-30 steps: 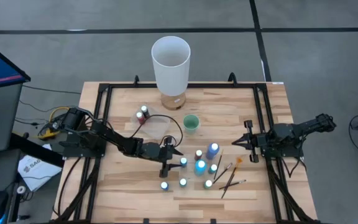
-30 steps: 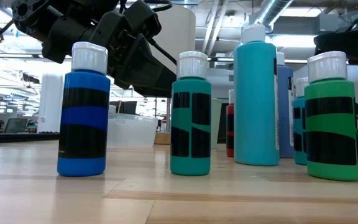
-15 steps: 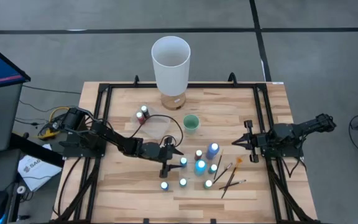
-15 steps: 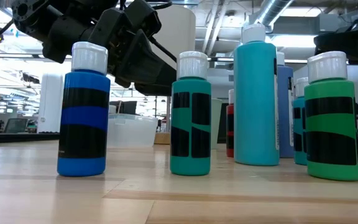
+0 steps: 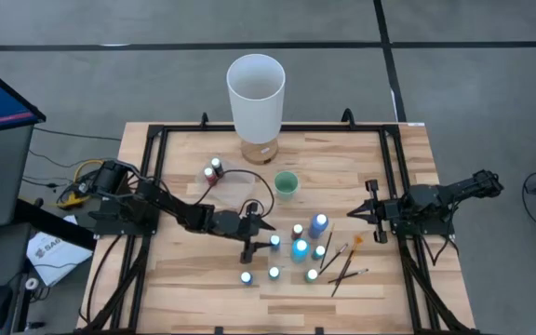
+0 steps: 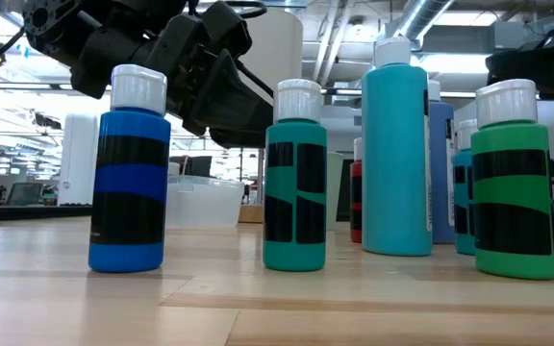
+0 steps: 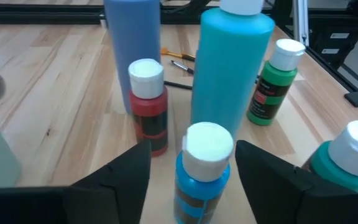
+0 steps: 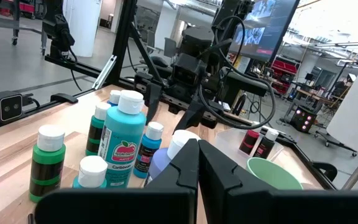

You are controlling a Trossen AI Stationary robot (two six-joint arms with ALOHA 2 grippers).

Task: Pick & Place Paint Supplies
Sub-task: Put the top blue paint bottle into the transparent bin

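Note:
Several small white-capped paint bottles (image 5: 298, 249) stand upright in a cluster right of the table's middle. Four thin dark brushes (image 5: 342, 261), one orange-tipped (image 5: 358, 240), lie just right of them. My left gripper (image 5: 257, 240) is open at the cluster's left edge. In the left wrist view its fingers (image 7: 120, 177) stand on either side of a small blue bottle (image 7: 205, 168) without touching it. Two more bottles (image 5: 214, 169) stand at the far left. My right gripper (image 5: 352, 214) waits shut, right of the cluster.
A tall white cylinder (image 5: 256, 93) stands at the far edge, with a small green cup (image 5: 286, 184) nearer the middle. A clear tray (image 5: 238, 182) lies by the two separate bottles. A black frame (image 5: 153, 186) runs round the table. Bare wood shows along the near left.

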